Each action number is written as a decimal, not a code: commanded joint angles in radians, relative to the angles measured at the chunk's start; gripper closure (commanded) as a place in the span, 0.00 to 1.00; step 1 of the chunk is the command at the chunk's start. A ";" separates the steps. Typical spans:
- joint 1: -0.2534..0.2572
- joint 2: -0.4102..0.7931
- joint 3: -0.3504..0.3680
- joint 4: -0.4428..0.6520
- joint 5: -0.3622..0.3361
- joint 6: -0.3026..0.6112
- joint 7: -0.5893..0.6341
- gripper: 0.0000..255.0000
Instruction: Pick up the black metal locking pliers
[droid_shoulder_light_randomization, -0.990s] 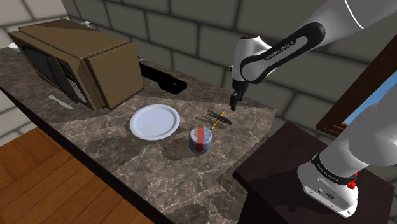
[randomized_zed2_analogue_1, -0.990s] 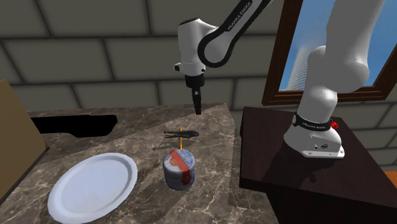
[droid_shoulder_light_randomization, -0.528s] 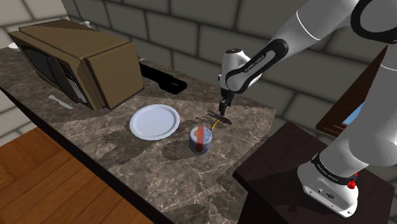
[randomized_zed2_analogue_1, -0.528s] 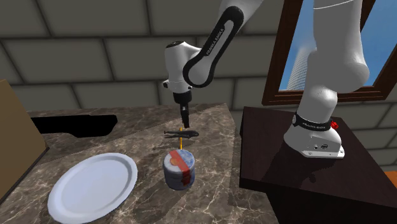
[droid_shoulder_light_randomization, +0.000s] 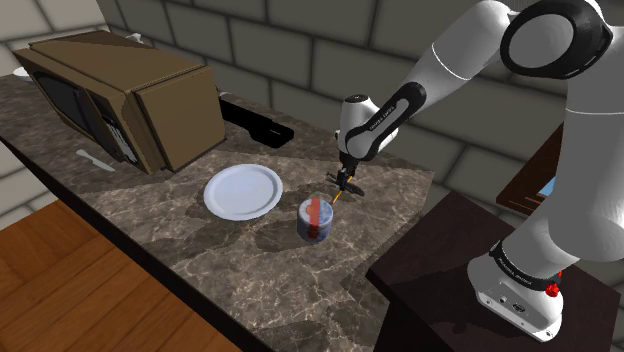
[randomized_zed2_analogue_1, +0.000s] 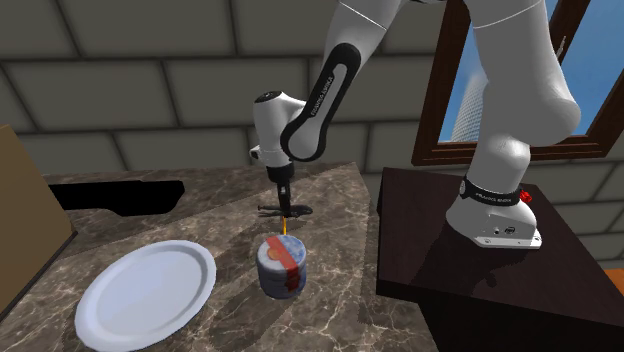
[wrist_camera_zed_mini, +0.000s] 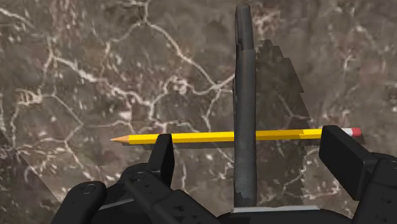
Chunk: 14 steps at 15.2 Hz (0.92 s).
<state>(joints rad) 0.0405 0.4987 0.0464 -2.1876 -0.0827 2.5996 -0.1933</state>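
The black locking pliers (wrist_camera_zed_mini: 245, 95) lie flat on the dark marble counter (wrist_camera_zed_mini: 83, 76), with a yellow pencil (wrist_camera_zed_mini: 191, 136) lying crosswise under them. My gripper (wrist_camera_zed_mini: 249, 149) is lowered over the pliers and stands open. One finger is on each side of the handle, and neither touches it. In the second exterior view the gripper (randomized_zed2_analogue_1: 284, 207) points straight down at the pliers (randomized_zed2_analogue_1: 300, 210), just behind a blue can (randomized_zed2_analogue_1: 281, 266). In the shoulder view the gripper (droid_shoulder_light_randomization: 345, 183) covers most of the pliers (droid_shoulder_light_randomization: 355, 191).
The blue can with a red stripe (droid_shoulder_light_randomization: 315, 219) stands close in front of the pliers. A white plate (droid_shoulder_light_randomization: 242, 191) lies to the shoulder view's left of the can. A brown box (droid_shoulder_light_randomization: 130, 95) and a black recess (droid_shoulder_light_randomization: 258, 122) sit further back. The dark stand (droid_shoulder_light_randomization: 470, 260) adjoins the counter edge.
The arm has swung toward the shoulder view's left and come down, bringing the gripper from above the counter's far edge to straddle the pliers. Pliers, pencil and can have not moved.
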 joint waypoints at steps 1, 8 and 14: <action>0.002 0.026 -0.002 0.006 -0.003 0.021 0.003 0.00; 0.002 0.033 -0.003 0.006 -0.004 0.027 0.003 1.00; 0.002 0.021 -0.002 0.005 -0.002 0.017 0.002 1.00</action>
<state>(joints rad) 0.0434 0.5260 0.0440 -2.1818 -0.0858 2.6214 -0.1897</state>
